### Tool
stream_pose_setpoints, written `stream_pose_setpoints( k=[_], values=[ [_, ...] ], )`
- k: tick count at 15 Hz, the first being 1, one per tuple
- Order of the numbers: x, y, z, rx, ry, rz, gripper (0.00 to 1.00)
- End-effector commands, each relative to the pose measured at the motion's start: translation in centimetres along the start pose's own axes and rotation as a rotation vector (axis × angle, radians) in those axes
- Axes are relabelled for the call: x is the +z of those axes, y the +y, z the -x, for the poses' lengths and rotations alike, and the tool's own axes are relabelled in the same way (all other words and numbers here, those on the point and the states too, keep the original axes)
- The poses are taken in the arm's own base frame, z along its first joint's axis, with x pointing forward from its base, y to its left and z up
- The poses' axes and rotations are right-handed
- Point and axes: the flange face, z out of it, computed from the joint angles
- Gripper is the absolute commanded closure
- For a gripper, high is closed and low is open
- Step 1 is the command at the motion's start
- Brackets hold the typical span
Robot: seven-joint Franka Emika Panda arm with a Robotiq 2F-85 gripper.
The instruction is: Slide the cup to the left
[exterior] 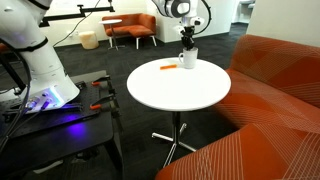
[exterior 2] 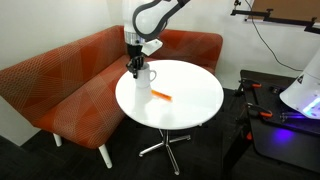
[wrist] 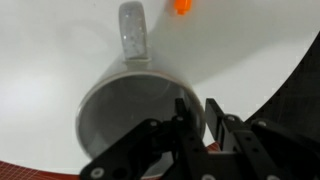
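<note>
Wrist view, and here's the worry: the cup (wrist: 125, 120) stands right by the worktop (wrist: 50, 60) edge on the sofa (exterior: 280, 90) side, so a crooked drag could tip it or send it over. Gripper (wrist: 199, 108) barely parted, letting go of the cup's wall, one finger inside.

My pincer (wrist: 200, 118) was black, and my arm (exterior 2: 155, 14) was white with black joints. The cup (wrist: 130, 115) was plain white, shading to grey inside. The table top (exterior 2: 190, 95) was plain white on a silvery foot (exterior 2: 165, 148). The small flat object (exterior 2: 162, 96) lying on it was bright orange. The sofa (exterior 2: 60, 85) was orange-red with a fine pattern of pale lines. The floor (exterior 2: 200, 162) was dark grey.
</note>
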Motion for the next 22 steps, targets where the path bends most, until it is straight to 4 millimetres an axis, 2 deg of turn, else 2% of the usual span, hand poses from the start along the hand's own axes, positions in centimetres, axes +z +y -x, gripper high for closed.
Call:
stream_pose_setpoints(
  k=[1, 7, 17, 22],
  values=[
    [-2.5, -1.4, 0.3, -0.007, 0.073, 0.005, 0.41],
    [-5.2, -2.2, 1.4, 0.009, 0.112, 0.0, 0.01],
    [-10.8, -2.9, 5.5, 0.067, 0.126, 0.008, 0.0],
    [-13.9, -3.2, 7.7, 0.095, 0.202, -0.005, 0.0]
  ],
)
